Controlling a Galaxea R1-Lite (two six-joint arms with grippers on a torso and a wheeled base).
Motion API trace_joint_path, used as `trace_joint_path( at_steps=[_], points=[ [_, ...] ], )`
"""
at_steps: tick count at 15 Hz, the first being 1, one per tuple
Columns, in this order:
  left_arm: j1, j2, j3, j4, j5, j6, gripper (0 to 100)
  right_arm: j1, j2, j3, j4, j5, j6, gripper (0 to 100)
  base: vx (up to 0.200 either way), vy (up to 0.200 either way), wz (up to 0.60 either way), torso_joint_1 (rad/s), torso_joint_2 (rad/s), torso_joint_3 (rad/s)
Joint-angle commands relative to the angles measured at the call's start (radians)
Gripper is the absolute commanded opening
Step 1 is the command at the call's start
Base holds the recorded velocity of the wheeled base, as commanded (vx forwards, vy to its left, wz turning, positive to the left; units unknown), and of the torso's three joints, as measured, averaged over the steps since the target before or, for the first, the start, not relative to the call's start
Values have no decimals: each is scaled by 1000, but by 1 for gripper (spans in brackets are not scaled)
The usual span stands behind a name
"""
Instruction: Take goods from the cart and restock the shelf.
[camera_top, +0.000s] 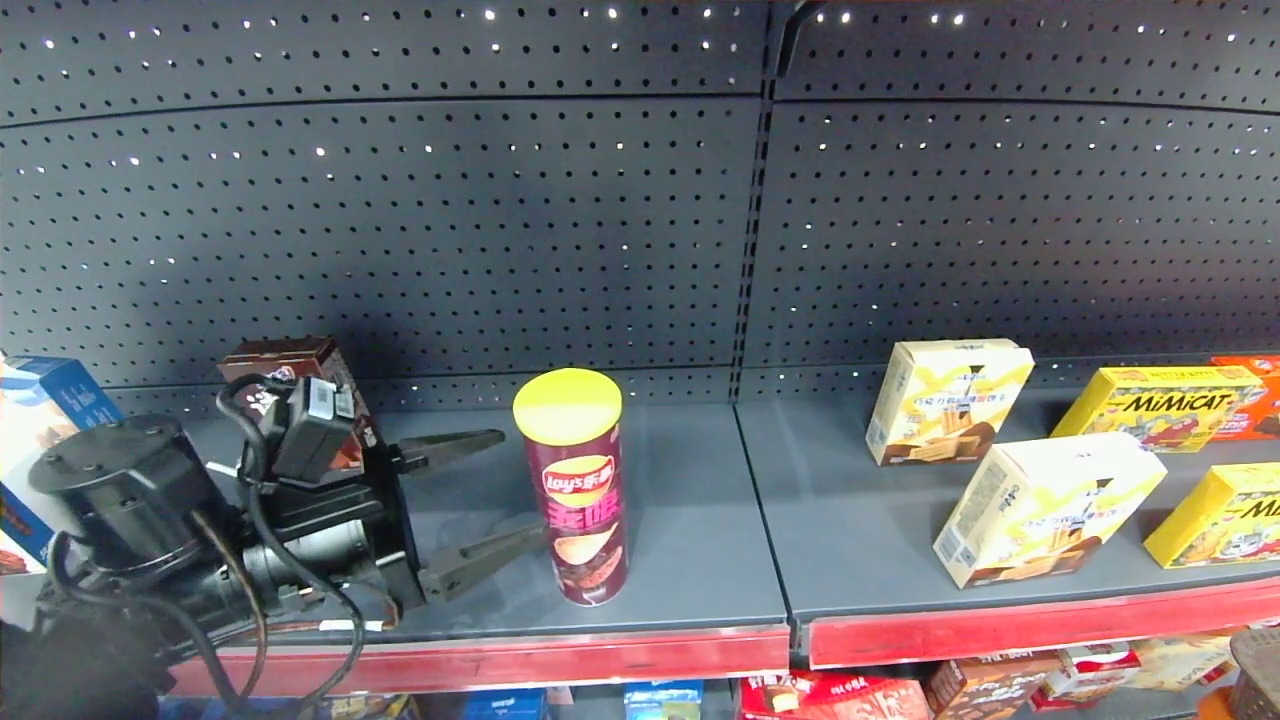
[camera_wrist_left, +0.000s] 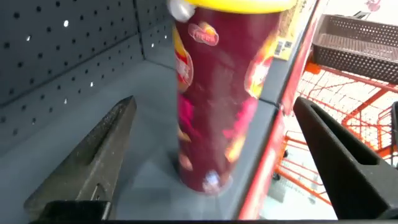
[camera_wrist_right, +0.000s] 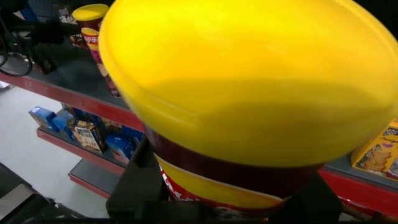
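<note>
left tool (camera_top: 515, 487) spread wide, level, right tool (camera_wrist_right: 227, 196) gripping a can (camera_wrist_right: 249, 93)

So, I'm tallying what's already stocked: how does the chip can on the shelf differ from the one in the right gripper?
The shelf can stands upright on the shelf deck; the held can is out in front of the shelf, not yet placed. The shelf can is free, the open left gripper flanking it without contact; the held can is clamped in the right gripper. Both have a yellow lid and maroon body.
</note>
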Motion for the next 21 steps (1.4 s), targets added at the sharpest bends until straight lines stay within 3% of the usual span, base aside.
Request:
trace_joint_path(
  at_steps=[1,4,10,11,14,15,16,17,21],
  points=[
    [20,-73,62,-1,1,0,100,0,0,0,1,0,0,0,0,0,0,0,0,0],
    [49,-171,160,1,18,2,100,-1,-12,6,5,-1,0,0,0,0,0,0,0,0],
    [49,-366,266,15,268,-1,100,-9,-14,9,5,-3,0,0,0,0,0,0,0,0],
    [47,-413,298,16,340,-1,100,-11,-14,6,5,-4,0,0,0,0,0,0,0,0],
    [41,-646,305,249,605,12,100,-12,-12,0,5,-4,0,0,0,0,0,0,0,0],
    [41,-757,286,394,668,12,100,-12,-12,0,5,-6,0,0,0,0,0,0,0,0],
    [43,-817,271,472,677,12,100,-12,-12,0,5,-6,0,0,0,0,0,0,0,0],
    [46,-944,222,657,699,11,100,-14,-14,3,5,-6,0,0,0,0,0,0,0,0],
    [46,-1310,76,1211,844,6,100,-9,-9,3,5,-4,0,0,0,0,0,0,0,0]
  ],
)
